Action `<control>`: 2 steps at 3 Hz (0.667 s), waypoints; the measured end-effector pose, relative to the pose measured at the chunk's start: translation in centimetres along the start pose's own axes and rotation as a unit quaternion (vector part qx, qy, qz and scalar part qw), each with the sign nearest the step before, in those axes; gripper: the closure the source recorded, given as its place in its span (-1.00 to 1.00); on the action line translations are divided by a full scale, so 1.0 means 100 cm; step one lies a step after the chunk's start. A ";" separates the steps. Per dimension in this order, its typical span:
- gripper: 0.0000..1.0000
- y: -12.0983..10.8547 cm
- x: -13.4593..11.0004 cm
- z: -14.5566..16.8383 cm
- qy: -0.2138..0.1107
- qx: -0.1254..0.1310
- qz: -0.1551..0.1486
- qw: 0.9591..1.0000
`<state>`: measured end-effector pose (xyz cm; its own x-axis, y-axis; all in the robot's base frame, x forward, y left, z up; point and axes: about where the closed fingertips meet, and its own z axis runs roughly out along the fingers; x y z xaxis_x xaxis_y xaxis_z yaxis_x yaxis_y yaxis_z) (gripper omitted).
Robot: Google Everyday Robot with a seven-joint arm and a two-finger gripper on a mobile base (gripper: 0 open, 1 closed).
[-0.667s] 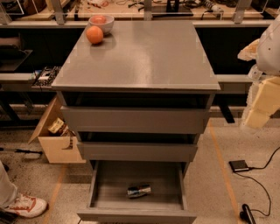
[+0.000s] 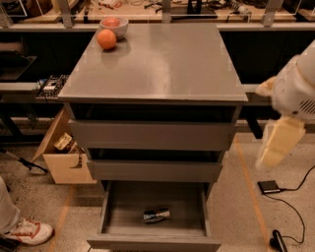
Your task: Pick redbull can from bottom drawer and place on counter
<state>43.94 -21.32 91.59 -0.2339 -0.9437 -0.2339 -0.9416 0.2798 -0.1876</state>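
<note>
The redbull can (image 2: 156, 215) lies on its side in the middle of the open bottom drawer (image 2: 118, 206), the lowest of three grey drawers. The counter (image 2: 162, 64) is the flat grey top of the cabinet; an orange fruit (image 2: 106, 39) and a small bowl (image 2: 114, 23) sit at its far left corner. My white arm comes in from the right edge, and my gripper (image 2: 278, 142) hangs beside the cabinet at the height of the top drawer, well above and to the right of the can.
A cardboard box (image 2: 61, 155) stands on the floor left of the cabinet. A person's shoe (image 2: 27, 231) is at the bottom left. A small black device (image 2: 268, 186) and cables lie on the floor at the right. A cluttered workbench (image 2: 147, 10) runs behind.
My arm and gripper have shifted a little to the left and downward, closer to the cabinet's right side. The can and the drawer have not moved.
</note>
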 end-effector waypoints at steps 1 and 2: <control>-1.00 0.021 0.002 0.076 -0.031 -0.037 0.002 0.999; -1.00 0.048 -0.006 0.168 -0.071 -0.072 0.010 0.995</control>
<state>43.61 -16.45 74.75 -0.2266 -0.9006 -0.3709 -0.9643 0.2611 -0.0450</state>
